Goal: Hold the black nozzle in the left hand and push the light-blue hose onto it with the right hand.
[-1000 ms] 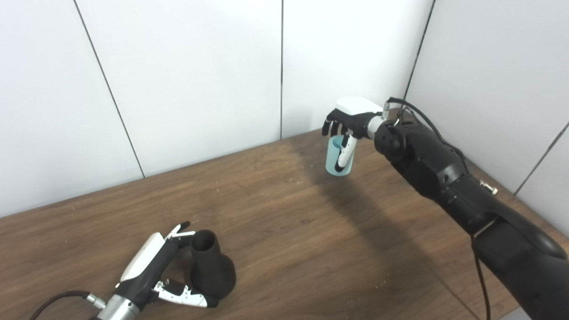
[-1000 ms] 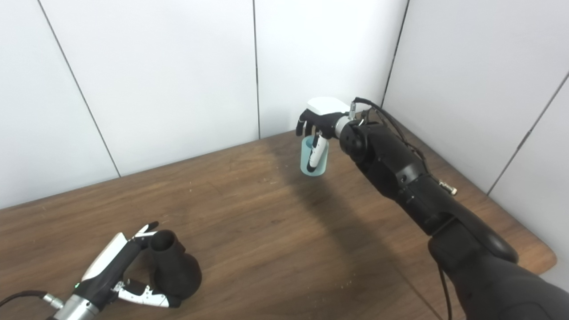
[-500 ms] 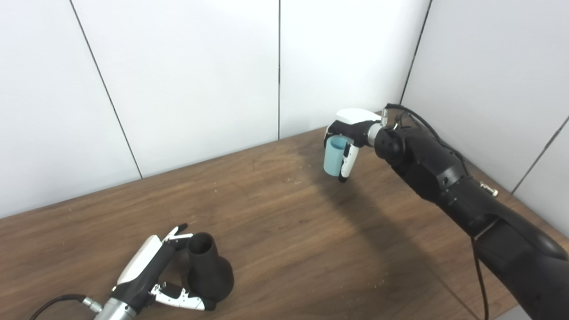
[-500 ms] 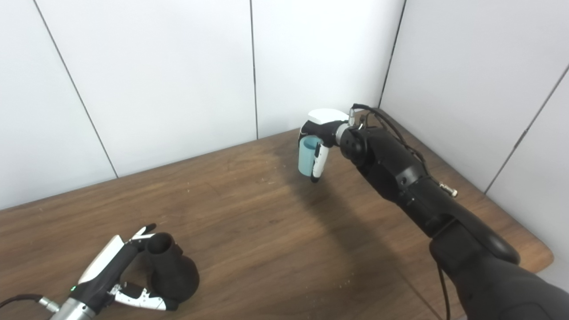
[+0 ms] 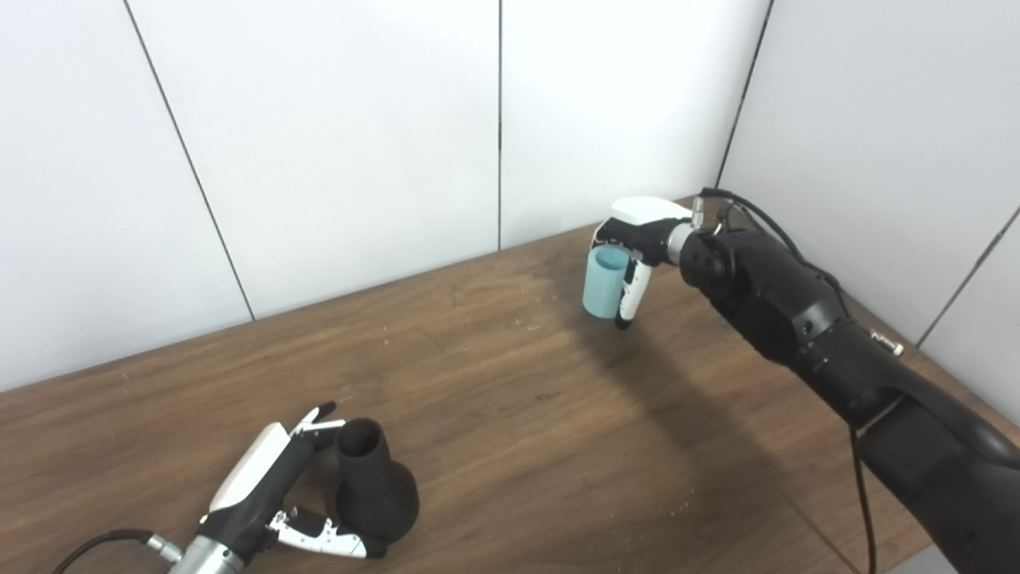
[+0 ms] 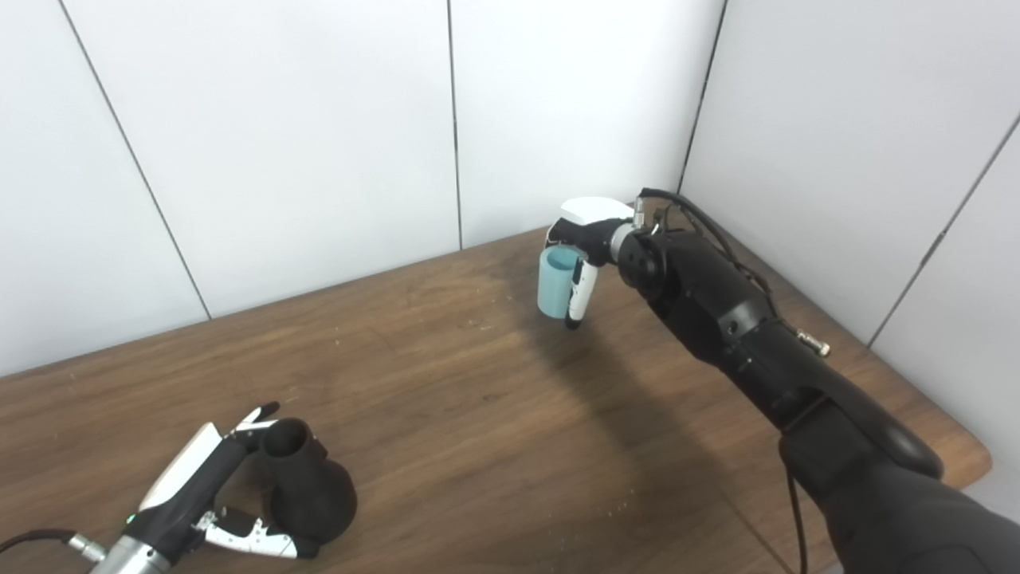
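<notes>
Left eye view: right robot hand (image 5: 637, 231) raised above the far right of the wooden counter (image 5: 510, 399), fingers wrapped around the short light-blue hose (image 5: 602, 281), thumb down its side, open end up. Left robot hand (image 5: 275, 486) at the near left, curled around the black nozzle (image 5: 373, 488), standing wide end down on the counter, narrow mouth up. Well apart from the hose.

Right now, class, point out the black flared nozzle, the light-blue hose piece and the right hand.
black flared nozzle (image 5: 374, 486): left eye view, mid-body.
light-blue hose piece (image 5: 602, 283): left eye view, side wall.
right hand (image 6: 586, 231): right eye view, back of hand.
</notes>
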`<action>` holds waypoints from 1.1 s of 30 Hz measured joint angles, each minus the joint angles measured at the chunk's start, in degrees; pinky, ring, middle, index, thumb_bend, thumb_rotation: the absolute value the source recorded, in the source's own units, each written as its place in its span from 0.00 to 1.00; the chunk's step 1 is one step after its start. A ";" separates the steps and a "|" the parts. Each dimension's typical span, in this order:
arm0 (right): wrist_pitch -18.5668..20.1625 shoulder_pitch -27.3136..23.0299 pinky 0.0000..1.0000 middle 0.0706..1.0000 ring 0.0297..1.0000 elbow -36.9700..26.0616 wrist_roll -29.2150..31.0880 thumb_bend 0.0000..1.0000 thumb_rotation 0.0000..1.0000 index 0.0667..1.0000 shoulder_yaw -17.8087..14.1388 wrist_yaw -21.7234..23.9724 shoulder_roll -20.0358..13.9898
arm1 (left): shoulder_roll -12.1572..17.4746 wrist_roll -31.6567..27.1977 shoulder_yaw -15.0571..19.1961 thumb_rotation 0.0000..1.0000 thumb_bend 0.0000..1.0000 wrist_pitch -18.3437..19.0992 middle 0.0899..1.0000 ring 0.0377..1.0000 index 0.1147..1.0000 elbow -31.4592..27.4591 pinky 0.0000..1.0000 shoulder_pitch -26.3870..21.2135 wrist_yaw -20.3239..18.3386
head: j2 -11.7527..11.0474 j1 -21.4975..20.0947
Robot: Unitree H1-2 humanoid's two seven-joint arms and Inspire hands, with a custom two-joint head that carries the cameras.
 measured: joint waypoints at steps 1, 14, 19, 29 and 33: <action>-0.05 0.00 0.55 0.47 0.51 0.18 0.00 0.59 0.00 0.56 -0.10 -0.32 0.02 | 0.01 -0.03 0.00 0.00 0.52 0.00 0.45 0.59 0.41 -0.01 1.00 0.01 -0.03 | 0.00 0.00; -2.72 0.35 0.42 0.44 0.43 2.47 0.25 0.52 0.00 0.46 -0.99 -6.63 1.19 | 0.05 -0.04 -0.01 0.00 0.52 0.01 0.45 0.59 0.41 -0.16 1.00 0.04 -0.23 | 0.53 0.00; -2.79 0.36 0.41 0.44 0.42 2.57 0.14 0.52 0.00 0.47 -1.00 -6.83 1.19 | 0.08 -0.10 0.01 0.00 0.52 0.01 0.45 0.59 0.41 -0.19 1.00 0.04 -0.31 | 0.79 0.35; -3.16 0.87 0.40 0.44 0.41 0.69 0.98 0.52 0.00 0.47 -1.51 -6.17 1.16 | 0.07 -0.11 0.00 0.00 0.52 0.24 0.45 0.59 0.41 -0.44 1.00 0.07 -0.33 | 1.32 1.84; -2.71 1.04 0.38 0.45 0.41 -4.75 2.02 0.52 0.00 0.46 -2.28 -4.29 1.16 | 0.04 -0.09 -0.01 0.00 0.52 0.34 0.45 0.59 0.41 -0.44 1.00 0.03 -0.33 | 1.49 2.81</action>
